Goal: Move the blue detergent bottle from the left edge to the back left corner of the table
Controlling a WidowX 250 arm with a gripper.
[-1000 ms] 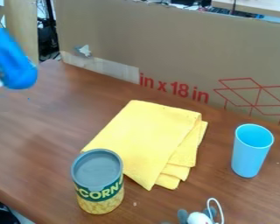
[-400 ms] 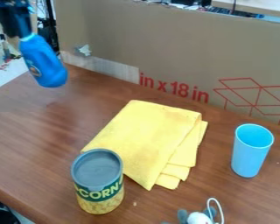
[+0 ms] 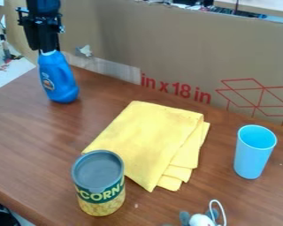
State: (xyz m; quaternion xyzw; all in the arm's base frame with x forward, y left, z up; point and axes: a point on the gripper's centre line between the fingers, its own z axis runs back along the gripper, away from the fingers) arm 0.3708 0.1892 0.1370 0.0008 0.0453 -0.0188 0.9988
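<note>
Blue bottle hangs by its neck from a black gripper

In the camera view, the gripper (image 3: pixel 48 48) points down at the upper left, clamped on the top of the blue bottle (image 3: pixel 59 80). That hold makes sense: the neck is narrow enough to pinch, while the wide body stays free below. The bottle leans slightly, its base low over the far left part of the counter (image 3: pixel 34 145); whether it touches the wood cannot be told.

A yellow cloth (image 3: pixel 147 139) lies folded in uneven layers near the middle, which keeps it compact and flat. By its near left corner the corn can (image 3: pixel 101 185) stands upright, grey top upward, its flat base giving it a steady footing. The light blue cup (image 3: pixel 252 154) stands to the right, well apart, mouth up as if ready to receive something. A small white and grey object (image 3: pixel 201 220) with a white loop sits at the near edge, partly cut off. Behind, a cardboard panel (image 3: pixel 173 48) stands like a screen, likely bounding the work area.
</note>
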